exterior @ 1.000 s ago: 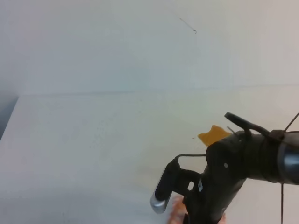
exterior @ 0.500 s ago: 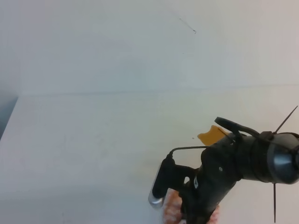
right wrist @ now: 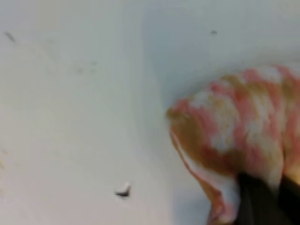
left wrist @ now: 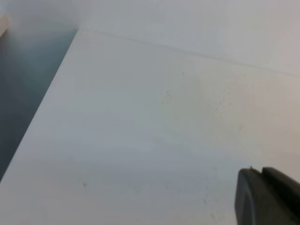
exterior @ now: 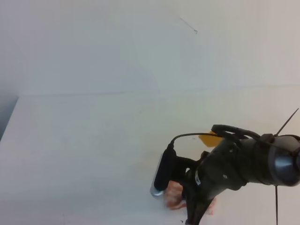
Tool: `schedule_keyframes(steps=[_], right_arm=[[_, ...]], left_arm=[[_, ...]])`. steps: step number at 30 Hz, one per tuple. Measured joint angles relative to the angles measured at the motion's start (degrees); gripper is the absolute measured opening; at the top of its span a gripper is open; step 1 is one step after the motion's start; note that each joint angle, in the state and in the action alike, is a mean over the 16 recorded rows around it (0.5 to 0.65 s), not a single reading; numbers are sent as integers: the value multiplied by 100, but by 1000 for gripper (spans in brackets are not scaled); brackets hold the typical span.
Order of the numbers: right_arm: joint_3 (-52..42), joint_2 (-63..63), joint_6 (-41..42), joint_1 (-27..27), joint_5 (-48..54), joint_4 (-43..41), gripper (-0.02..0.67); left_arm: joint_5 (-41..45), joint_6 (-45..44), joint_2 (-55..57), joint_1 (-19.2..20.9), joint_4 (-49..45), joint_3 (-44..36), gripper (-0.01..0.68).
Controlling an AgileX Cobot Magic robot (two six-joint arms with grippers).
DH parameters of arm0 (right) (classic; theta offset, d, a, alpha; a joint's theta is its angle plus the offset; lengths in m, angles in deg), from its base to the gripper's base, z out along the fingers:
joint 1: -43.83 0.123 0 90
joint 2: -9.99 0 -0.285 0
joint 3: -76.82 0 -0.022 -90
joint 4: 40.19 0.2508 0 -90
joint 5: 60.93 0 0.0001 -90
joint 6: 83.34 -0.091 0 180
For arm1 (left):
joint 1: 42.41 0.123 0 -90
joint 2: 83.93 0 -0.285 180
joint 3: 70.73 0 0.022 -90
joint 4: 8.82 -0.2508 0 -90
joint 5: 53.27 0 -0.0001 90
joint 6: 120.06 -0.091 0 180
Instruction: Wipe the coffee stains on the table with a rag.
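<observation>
**A:** Item one, the rag (right wrist: 239,136). Where do you have it?

**B:** You have it in the right pincer (right wrist: 267,199). The right wrist view shows pink-orange and white cloth bunched up, with dark fingers (right wrist: 255,201) pinched into its near fold. Narrow grip, holding the rag. From above, the cloth (exterior: 174,196) peeks out under the right arm, close to the desk's near edge.

**A:** Item two, the coffee stains?

**B:** One amber blot (exterior: 209,139), half hidden by the arm's cable and body. It lies beyond the rag, toward the desk's far edge and a little to your right. That is the relation your next move turns on, as I judge it: carry the cloth away from the near edge and slightly right.

**A:** Long axis of the rag?

**B:** Cannot tell; it is crumpled.

**A:** Nearer arm?

**B:** The right one, over the blot already. The left pincer (left wrist: 269,194) shows only as a dark tip over bare desk (left wrist: 140,131); you cannot tell its state.

**A:** Containers?

**B:** None listed.
</observation>
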Motion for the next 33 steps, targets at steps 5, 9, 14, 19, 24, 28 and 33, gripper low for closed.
schedule_keyframes(steps=[5,9,14,19,24,28,33], right_arm=[[188,74,-705,-321,-92,-601,30],[454,88,-1218,-749,-130,-958,30],[840,64,-1689,-1458,-180,-1118,26],[1151,-56,-1939,-2158,-142,-1025,16],[1303,-279,-1937,-2639,-52,-884,12],[1345,-498,-1919,-2841,-14,-702,12],[1429,-757,-1855,-2877,14,-441,20]], left_arm=[[0,0,0,0,0,0,-1],[0,0,0,0,0,0,-1],[6,0,0,0,0,16,-1],[6,0,0,0,0,16,-1],[6,0,0,0,0,16,-1],[6,0,0,0,0,16,-1],[6,0,0,0,0,16,-1]])
